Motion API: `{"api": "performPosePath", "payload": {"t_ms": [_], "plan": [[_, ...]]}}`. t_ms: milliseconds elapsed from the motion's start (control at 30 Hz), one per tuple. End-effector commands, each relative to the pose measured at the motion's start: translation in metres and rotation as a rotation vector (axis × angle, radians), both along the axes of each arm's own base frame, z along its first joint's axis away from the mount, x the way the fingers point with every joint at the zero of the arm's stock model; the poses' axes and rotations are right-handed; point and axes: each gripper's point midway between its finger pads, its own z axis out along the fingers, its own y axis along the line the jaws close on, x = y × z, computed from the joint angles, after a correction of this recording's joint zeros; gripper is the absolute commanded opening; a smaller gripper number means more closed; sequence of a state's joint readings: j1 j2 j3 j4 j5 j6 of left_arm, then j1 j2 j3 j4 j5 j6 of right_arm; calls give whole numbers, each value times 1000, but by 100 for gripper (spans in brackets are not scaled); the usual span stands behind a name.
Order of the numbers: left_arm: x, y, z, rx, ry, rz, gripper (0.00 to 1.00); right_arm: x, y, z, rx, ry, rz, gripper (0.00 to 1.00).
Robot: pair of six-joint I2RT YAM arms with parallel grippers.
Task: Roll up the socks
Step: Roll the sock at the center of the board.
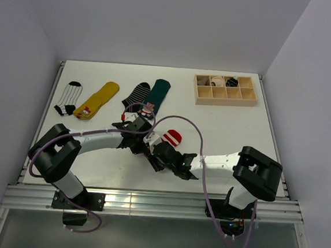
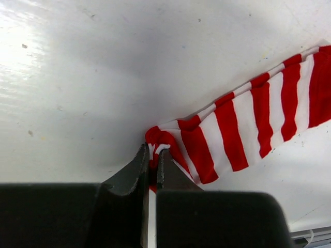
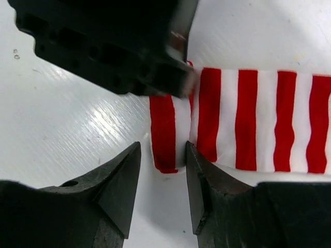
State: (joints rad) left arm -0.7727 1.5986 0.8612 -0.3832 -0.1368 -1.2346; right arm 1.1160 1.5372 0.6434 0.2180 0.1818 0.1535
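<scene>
- Pinching a bunched corner of the red-and-white striped sock, the left gripper has its fingers pressed almost together; only a sliver of red and white cloth shows between them.
- Right gripper stands parted; its two dark fingers straddle the folded end of the same sock; the cloth lies in the gap, one finger at its edge and the other just apart; it has hold of nothing.
- Seen from the right wrist, the left gripper's black body sits over the sock's end, just beyond the parted fingers.
- Sock lies on the white table, near the middle and toward the front; the two arms meet over it from either side.
- Four more socks lie along the far left, well apart from the striped one: a white sock with black stripes; a yellow sock; a black sock with thin white stripes; a dark green sock.
- Wooden tray sits at the far right; three of its far compartments hold small bundles.
</scene>
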Motion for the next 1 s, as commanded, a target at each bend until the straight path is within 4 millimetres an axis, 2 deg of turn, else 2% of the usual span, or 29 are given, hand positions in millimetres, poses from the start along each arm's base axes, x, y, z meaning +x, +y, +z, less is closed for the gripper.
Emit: {"api": "performPosePath", "payload": {"t_ms": [0,100,200,300,433,467,500,533,600,633,667,700,733,833,867,900,967], "plan": [[-14,20,-10,70,37,29,0,11,21,19,-3,-89,3,47],[-12,17,-9,56,35,33,0,8,21,10,-48,-91,5,43],[-12,14,-8,37,34,39,1,8,17,-2,-89,-77,-9,32],[-10,14,-3,19,17,62,3,7,9,-12,-123,-56,-35,0],[-9,22,4,-12,-13,122,9,1,-1,-17,-76,27,-43,0],[-10,26,2,-20,-14,143,11,-5,0,-19,-50,81,-14,0],[-8,27,7,-38,-30,157,13,3,-6,-20,-23,117,-39,0],[-8,29,8,-46,-32,165,14,2,-9,-21,-2,161,-29,0],[-7,32,9,-61,-42,179,18,-6,-5,-21,61,268,35,0],[-7,31,9,-65,-43,178,19,5,-12,-23,77,309,9,0],[-7,32,8,-68,-43,183,22,6,-13,-25,90,342,15,0],[-6,31,11,-78,-51,187,24,-3,-9,-24,117,414,63,0],[-5,31,12,-88,-58,192,27,4,-12,-28,128,451,50,0],[-2,30,19,-124,-94,207,42,-4,-7,-31,167,573,105,0],[-1,31,20,-128,-109,211,51,-1,-8,-32,182,603,104,0],[0,31,25,-141,-128,211,54,-9,-6,-30,207,672,136,0],[3,32,30,-155,-159,211,61,0,-7,-31,238,728,121,0]]}}
